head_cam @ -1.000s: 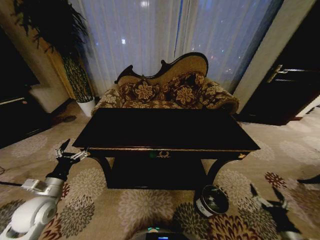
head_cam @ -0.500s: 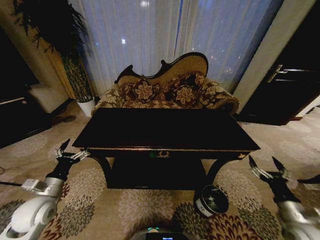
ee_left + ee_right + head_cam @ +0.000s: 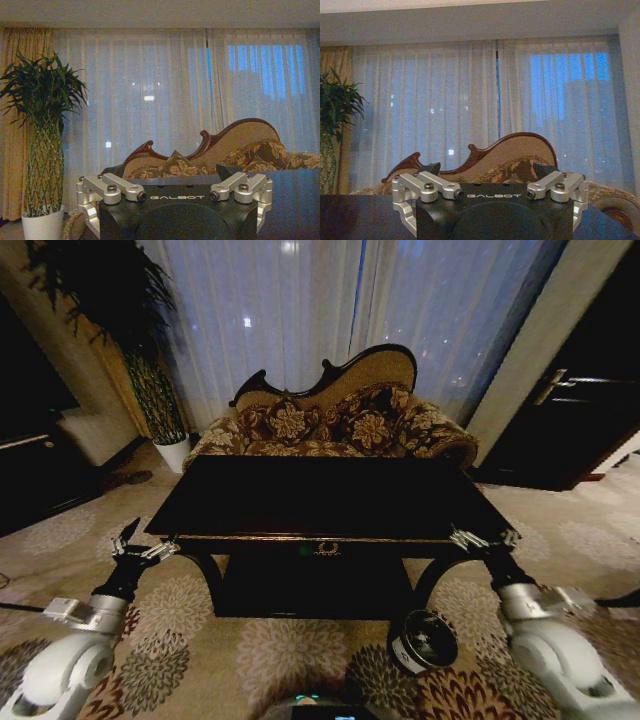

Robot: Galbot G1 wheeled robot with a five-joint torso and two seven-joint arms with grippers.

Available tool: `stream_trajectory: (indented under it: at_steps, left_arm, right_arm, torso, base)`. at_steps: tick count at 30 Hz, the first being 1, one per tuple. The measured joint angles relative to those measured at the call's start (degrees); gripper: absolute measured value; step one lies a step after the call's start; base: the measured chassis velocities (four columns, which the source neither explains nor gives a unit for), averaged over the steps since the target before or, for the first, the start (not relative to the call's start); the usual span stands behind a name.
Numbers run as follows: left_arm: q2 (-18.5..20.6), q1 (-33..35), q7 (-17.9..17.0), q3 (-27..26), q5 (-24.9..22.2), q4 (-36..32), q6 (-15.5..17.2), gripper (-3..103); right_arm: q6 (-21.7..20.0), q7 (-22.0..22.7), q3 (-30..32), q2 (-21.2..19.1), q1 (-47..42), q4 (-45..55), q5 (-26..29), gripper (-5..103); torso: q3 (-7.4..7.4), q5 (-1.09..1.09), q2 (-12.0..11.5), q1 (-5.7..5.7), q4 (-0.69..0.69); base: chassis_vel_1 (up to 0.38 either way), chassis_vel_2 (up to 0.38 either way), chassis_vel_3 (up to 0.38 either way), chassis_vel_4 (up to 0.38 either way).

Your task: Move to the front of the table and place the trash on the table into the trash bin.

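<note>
The large rectangular glossy black table with gold trim (image 3: 330, 495) stood square in front of the robot, its near edge running between the two grippers and its gold emblem (image 3: 326, 549) about midway between them. The top was too dark to tell what trash lay on it. The small round dark trash bin with a white label band (image 3: 423, 640) sat on the floral carpet (image 3: 290, 650), below the right gripper (image 3: 483, 538) and a little to its inner side, near the table's curved front leg.

The right gripper hovered at the table's near right corner, just at edge height, its fingers spread wide and holding nothing. The left gripper (image 3: 138, 545) hung just outside the near left corner, likewise released and empty, fingers pointing up and away from the robot. Beyond both, across the table, stood the carved floral sofa (image 3: 330, 420).

The driving part looked done, so the step in hand was probably the first reach over the top. To do it well, the working gripper needed to clear the gilt edge before travelling forward, rather than sliding in at rim level. A bottle on so glossy a surface would likely skid if nudged, so the fingers should straddle it before closing. With the bin closest to the right gripper, that arm seemed the better one to carry and drop.
</note>
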Motion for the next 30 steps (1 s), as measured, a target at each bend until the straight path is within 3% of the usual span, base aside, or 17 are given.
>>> stream_trajectory:
  at_steps: [30]
  left_arm:
    - [0.0,0.0,0.0,0.0,0.0,0.0,0.0,100]
  right_arm:
    - [-0.6,-1.1,-0.4,-0.5,0.8,-1.3,0.9,100]
  torso:
    - [0.0,0.0,0.0,0.01,-0.01]
  base:
    - [0.0,0.0,0.0,0.0]
